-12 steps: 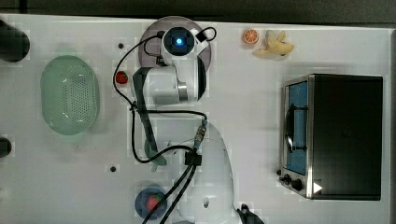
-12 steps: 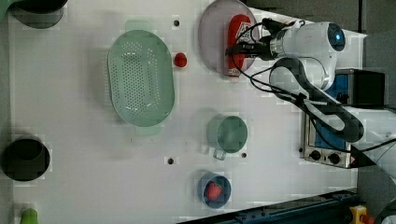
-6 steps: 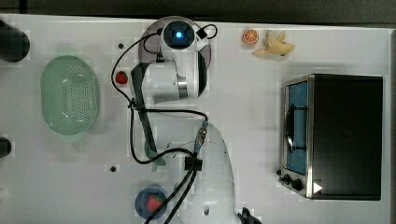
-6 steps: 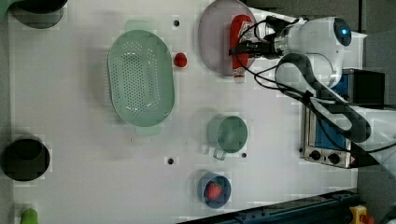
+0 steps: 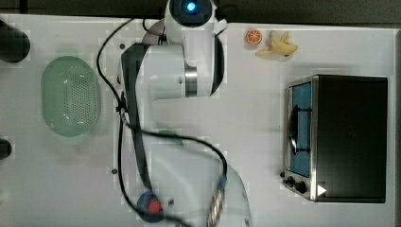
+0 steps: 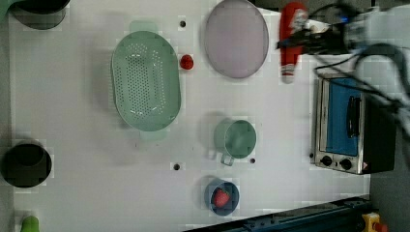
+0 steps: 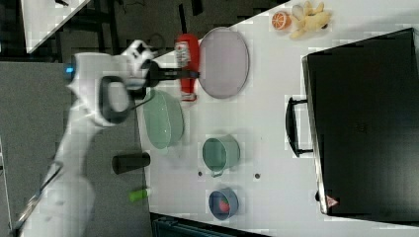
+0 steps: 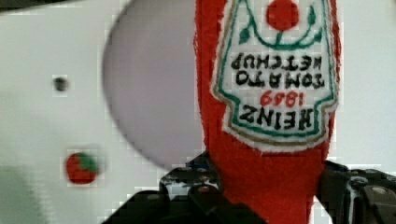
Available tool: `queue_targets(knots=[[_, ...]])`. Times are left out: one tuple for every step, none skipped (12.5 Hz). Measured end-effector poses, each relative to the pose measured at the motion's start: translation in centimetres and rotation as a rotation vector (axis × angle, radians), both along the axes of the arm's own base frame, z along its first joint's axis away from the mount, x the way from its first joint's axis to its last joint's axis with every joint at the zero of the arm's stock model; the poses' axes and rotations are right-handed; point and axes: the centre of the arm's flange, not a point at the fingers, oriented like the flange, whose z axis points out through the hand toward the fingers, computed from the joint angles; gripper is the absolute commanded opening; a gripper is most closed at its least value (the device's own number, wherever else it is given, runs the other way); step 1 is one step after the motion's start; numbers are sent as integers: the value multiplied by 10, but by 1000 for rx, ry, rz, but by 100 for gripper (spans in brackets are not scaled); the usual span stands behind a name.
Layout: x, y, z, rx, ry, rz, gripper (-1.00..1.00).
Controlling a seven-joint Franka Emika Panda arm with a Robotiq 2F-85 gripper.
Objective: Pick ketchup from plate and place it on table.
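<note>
The arm (image 5: 170, 75) is built of rounded glossy white shells with a dark band and a grey metal ring at one joint. A round black cap with a glowing blue light (image 5: 190, 6) tops one link. Black cables (image 5: 124, 123) loop along it. The gripper (image 8: 261, 196) is black, with small screws.

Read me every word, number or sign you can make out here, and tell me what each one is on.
"HEINZ", on the ketchup label, upside down in the wrist view.
"1869", red, on the same label.
"TOMATO KETCHUP", on the same label.
A red tomato picture with green leaves, on the same label.
Red triangle sign on the oven corner: too small to read.
Marks by the oven knobs: too blurred to read.
</note>
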Motion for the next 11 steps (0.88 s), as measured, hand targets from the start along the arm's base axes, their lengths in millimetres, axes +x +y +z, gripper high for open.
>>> queue_targets(knots=[[-5, -5, 36, 18, -14, -20, 16], [-11, -10, 70, 35, -18, -36, 16], [-19, -17, 99, 38, -23, -47, 16], [-28, -26, 125, 43, -32, -64, 16], [-36, -37, 146, 34, -39, -82, 16], [-44, -51, 161, 28, -42, -106, 16], [-51, -65, 169, 24, -49, -137, 16], [-61, -79, 170, 13, -43, -166, 16], [-71, -92, 163, 7, -21, -193, 16], [-83, -104, 151, 3, 4, -218, 16], [-94, -112, 135, -1, 25, -242, 16]])
